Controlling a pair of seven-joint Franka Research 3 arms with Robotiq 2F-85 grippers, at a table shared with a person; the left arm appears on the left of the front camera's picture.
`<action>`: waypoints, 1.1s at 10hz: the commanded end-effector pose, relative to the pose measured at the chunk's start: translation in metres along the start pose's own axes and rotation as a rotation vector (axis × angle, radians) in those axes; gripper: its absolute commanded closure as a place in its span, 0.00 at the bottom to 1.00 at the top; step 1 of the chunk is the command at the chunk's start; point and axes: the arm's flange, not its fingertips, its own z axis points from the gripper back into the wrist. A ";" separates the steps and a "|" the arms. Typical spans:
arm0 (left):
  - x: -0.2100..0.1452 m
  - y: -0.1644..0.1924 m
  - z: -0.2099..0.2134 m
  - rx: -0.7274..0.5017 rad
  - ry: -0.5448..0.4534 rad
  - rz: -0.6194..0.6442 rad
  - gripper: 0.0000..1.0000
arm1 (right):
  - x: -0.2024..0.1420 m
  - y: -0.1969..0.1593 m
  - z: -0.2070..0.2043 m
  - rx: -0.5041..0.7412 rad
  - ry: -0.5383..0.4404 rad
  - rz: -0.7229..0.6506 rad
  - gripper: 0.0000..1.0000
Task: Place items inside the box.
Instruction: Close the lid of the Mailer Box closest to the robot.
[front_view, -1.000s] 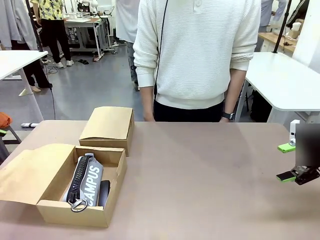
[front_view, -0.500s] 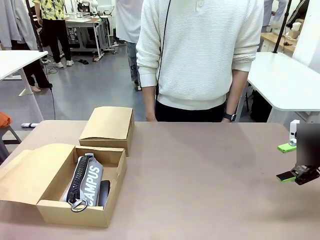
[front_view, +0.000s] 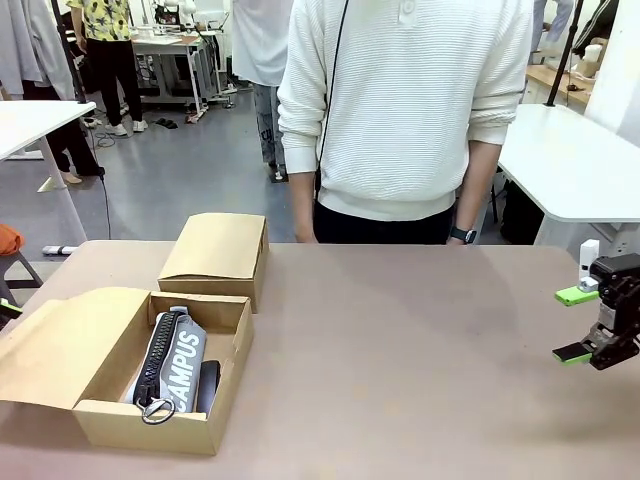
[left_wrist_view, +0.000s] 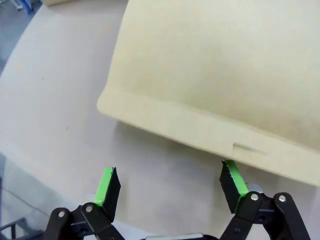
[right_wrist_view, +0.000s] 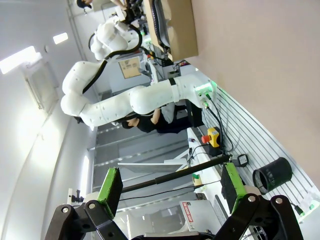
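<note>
The right gripper (front_view: 574, 325) hung at 3 o'clock, jaws spread, empty; the left gripper (left_wrist_view: 171, 187), jaws spread, faced the box (front_view: 226, 345) flap.

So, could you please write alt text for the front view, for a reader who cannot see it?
An open cardboard box on a table holds a grey "CAMPUS" pencil case. A smaller closed box sits behind it, a person stands opposite, and the open right gripper is at the right edge.

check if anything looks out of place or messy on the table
Nothing stands out. The pencil case lies neatly inside the open box, the smaller box sits closed behind it, and nothing is spilled.
</note>
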 end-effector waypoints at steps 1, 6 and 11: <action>0.006 -0.004 -0.015 -0.011 -0.093 -0.023 0.00 | -0.001 0.005 0.000 0.005 0.001 -0.020 0.00; 0.029 -0.013 -0.025 -0.044 -0.304 -0.023 0.00 | -0.001 0.005 0.000 0.005 0.001 -0.020 0.00; 0.067 -0.040 -0.012 -0.086 -0.579 -0.073 0.00 | -0.001 0.005 0.000 0.005 0.001 -0.020 0.00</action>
